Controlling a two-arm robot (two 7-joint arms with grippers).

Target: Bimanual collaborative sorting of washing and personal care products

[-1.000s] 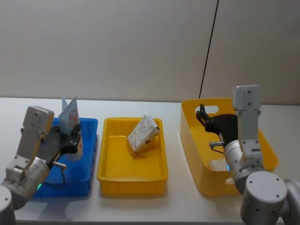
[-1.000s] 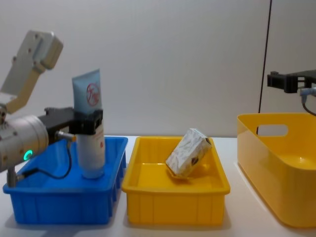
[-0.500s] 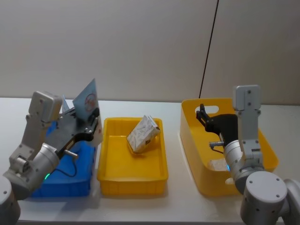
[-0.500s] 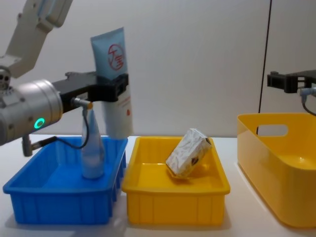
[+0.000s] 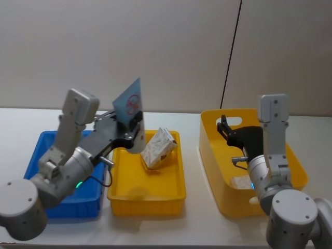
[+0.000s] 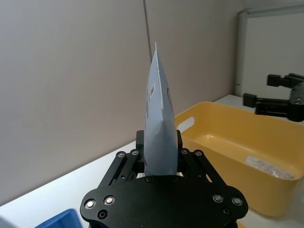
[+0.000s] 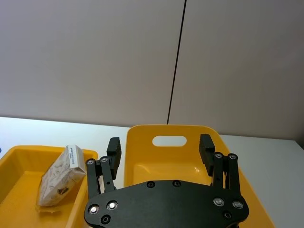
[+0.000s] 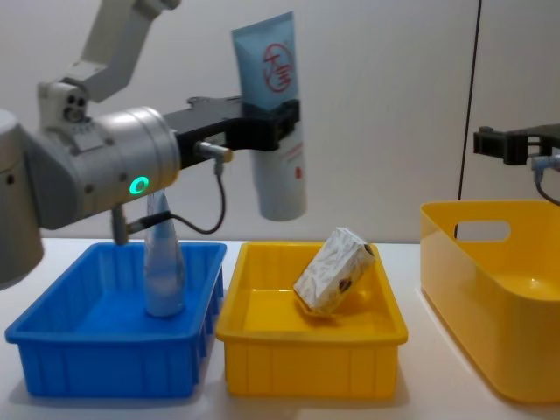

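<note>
My left gripper [image 8: 273, 122] is shut on a light-blue squeeze tube [image 8: 278, 105] with a red round logo. It holds the tube upright in the air above the back left part of the middle yellow tray [image 8: 306, 367]. The head view shows the same tube [image 5: 129, 102] in the left gripper [image 5: 133, 124], and the left wrist view shows the tube [image 6: 159, 118] edge-on. A white patterned pack [image 8: 332, 271] leans tilted inside that tray. A second squeeze tube [image 8: 163, 267] stands in the blue bin [image 8: 105, 363]. My right gripper [image 5: 224, 128] hovers open over the large yellow bin [image 5: 218, 192].
A flat white pack [image 5: 241, 181] lies on the floor of the large yellow bin. The three containers stand in a row on a white table, blue at the left, tray in the middle. A black cable [image 5: 231, 52] runs down the wall behind.
My left arm has lifted the tube out of the blue bin and carried it up and to the right, over the yellow tray. The right arm has stayed still.
</note>
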